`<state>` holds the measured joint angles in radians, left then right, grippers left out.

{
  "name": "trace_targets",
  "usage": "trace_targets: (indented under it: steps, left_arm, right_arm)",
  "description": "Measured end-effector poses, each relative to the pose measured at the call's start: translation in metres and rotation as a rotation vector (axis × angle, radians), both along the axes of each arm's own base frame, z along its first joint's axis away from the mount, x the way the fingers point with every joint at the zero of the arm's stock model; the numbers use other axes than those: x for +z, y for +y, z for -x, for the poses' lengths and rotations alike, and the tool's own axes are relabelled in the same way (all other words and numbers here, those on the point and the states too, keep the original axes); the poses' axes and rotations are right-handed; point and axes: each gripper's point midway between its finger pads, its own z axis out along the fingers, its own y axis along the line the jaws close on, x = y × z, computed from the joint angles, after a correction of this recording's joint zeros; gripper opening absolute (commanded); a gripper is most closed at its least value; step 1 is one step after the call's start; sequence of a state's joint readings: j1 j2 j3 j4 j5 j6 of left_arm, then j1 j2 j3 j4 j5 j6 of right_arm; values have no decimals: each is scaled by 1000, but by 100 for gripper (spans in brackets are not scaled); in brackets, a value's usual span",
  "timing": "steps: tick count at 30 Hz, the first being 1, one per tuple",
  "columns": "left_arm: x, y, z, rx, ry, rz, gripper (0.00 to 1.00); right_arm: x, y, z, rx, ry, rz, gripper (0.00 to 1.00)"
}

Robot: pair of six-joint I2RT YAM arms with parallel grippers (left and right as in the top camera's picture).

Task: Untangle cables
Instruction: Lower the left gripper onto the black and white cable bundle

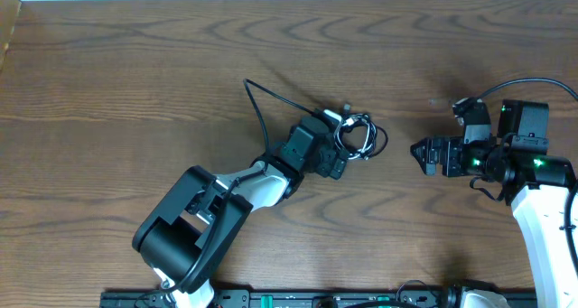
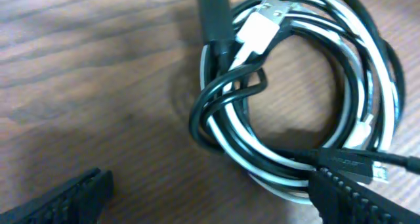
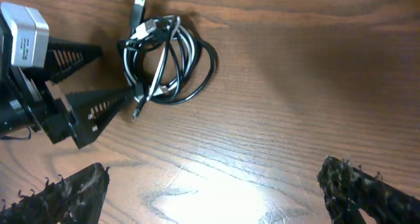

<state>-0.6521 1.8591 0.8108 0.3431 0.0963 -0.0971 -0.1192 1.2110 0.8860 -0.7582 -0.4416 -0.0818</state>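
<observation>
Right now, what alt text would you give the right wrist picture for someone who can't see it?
A coil of tangled black and white cables lies on a wooden table. The left gripper sits open at the picture's left, one finger at the coil's edge. The right gripper, open wide, shows in the bottom corners.

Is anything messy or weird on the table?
Yes. The cables are bunched in a tangled coil right in front of the left gripper. One black loop wraps around the other strands like a knot, so they aren't lying loose and separate.
</observation>
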Motion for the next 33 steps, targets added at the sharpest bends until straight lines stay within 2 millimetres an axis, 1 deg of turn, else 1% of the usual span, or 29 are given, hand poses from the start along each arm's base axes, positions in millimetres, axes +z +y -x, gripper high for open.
trace_targets:
  steps: [6, 10, 14, 18, 22, 26, 29, 30, 31, 33]
  left_arm:
    - [8, -2, -13, 68, -23, 12, 98]
    - [21, -16, -19, 112, -25, 70, 98]
    - [28, -36, -10, 83, -10, 121, 95]
    - [28, -48, -1, 89, 8, 141, 95]
    - [26, -51, -2, 118, 1, 157, 94]
    - [6, -43, -8, 173, -5, 115, 92]
    - [2, -41, -15, 205, -25, 100, 89]
    - [1, -40, -18, 216, -33, 95, 86]
    - [1, -40, -20, 224, -40, 91, 82]
    - [0, -40, -22, 235, -46, 88, 68]
  right_arm:
    - [1, 2, 1, 7, 0, -13, 99]
    - [1, 3, 1, 10, -1, -12, 99]
    - [1, 3, 1, 15, -4, -10, 99]
    - [1, 3, 1, 16, -4, -9, 99]
    - [1, 3, 1, 16, -3, -10, 99]
    - [0, 3, 3, 16, 7, -11, 99]
    - [-1, 3, 5, 17, 17, -14, 99]
    - [-1, 4, 5, 17, 19, -15, 99]
    - [-1, 4, 6, 18, 20, -16, 99]
    - [-1, 5, 6, 20, 20, -21, 99]
